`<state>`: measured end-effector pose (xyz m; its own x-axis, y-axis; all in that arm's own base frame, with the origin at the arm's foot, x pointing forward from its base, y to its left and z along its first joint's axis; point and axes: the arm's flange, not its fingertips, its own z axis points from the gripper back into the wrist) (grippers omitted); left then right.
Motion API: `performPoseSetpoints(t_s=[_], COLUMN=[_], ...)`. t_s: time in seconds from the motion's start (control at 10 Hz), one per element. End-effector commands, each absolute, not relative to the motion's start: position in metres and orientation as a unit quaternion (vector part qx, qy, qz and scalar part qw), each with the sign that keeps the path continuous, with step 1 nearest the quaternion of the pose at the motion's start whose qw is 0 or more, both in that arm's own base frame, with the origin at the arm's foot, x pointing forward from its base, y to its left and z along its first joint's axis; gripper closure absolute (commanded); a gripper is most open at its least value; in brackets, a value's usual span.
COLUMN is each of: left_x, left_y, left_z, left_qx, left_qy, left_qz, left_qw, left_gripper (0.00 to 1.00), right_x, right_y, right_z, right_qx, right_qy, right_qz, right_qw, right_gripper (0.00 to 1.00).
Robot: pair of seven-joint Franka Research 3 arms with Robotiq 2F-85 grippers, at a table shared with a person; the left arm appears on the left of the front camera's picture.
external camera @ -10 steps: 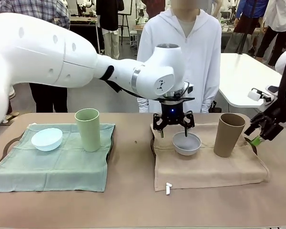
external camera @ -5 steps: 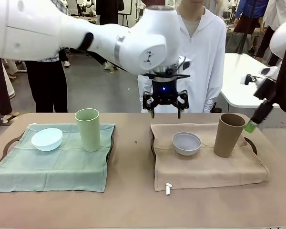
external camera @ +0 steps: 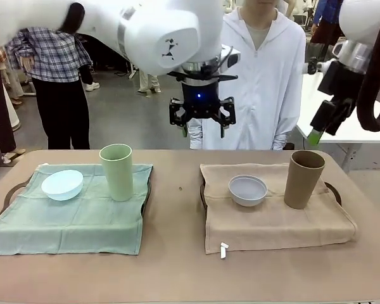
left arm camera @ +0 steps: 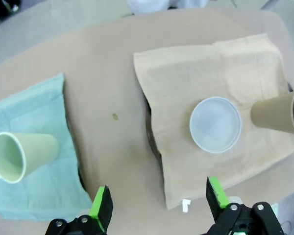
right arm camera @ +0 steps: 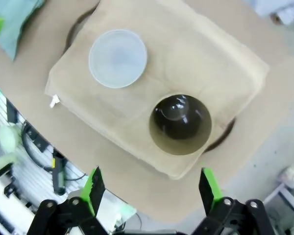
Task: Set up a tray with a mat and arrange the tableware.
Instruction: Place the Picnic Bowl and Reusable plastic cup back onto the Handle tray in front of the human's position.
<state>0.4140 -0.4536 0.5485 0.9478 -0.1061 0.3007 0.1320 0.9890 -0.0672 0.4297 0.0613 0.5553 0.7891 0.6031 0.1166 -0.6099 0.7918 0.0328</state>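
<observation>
**Both claws up and empty above two set trays**

The left claw (external camera: 201, 120) hung high over the table with its jaws spread wide and nothing between them. Below it and a little toward the right arm's side sat the white-grey bowl (external camera: 247, 190) on the tan mat (external camera: 275, 221). Farther that way, past the bowl, the tan-brown cup (external camera: 303, 178) stood upright on the same mat. In the left wrist view the bowl (left arm camera: 215, 124) lay ahead of the green fingertips (left arm camera: 101, 203), the cup (left arm camera: 280, 112) just beside it.

The right claw (external camera: 323, 123) was raised too — jaws apart, holding nothing. From its wrist view, the brown cup (right arm camera: 180, 124) stood straight under it, the bowl (right arm camera: 118, 58) near it on the mat (right arm camera: 225, 68).

Well off to the left claw's other side, the pale green cup (external camera: 116, 171) stood upright on the green mat (external camera: 69, 225), the pale blue bowl (external camera: 62, 185) near it — apart, not touching. A dark tray rim (external camera: 202, 196) showed at the tan mat's edge.
</observation>
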Motion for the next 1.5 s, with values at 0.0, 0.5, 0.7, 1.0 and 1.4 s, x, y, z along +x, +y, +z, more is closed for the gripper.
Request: performPoseSetpoints(t_s=[0.0,0.5,0.7,1.0,1.4], left_x=[0.397,0.414,0.414,0.414,0.414], left_y=[-0.428,-0.454,-0.454,-0.454,-0.454], left_z=[0.559,0.548,0.548,0.548,0.548], left_qx=[-0.028,-0.043,-0.043,-0.043,-0.043], left_qy=[-0.146,-0.15,-0.15,-0.15,-0.15], left_qz=[-0.035,-0.06,-0.06,-0.06,-0.06], left_qw=[0.988,0.986,0.986,0.986,0.986], left_gripper=[0.0,0.0,0.0,0.0,0.0], right_x=[0.432,0.43,0.43,0.43,0.43], right_y=[0.077,0.061,0.061,0.061,0.061], right_z=[0.549,0.555,0.555,0.555,0.555], right_qx=[0.008,0.034,0.034,0.034,0.034], right_qy=[-0.03,-0.05,-0.05,-0.05,-0.05], right_qz=[0.286,0.321,0.321,0.321,0.321], right_qw=[0.958,0.945,0.945,0.945,0.945], right_gripper=[0.0,0.0,0.0,0.0,0.0])
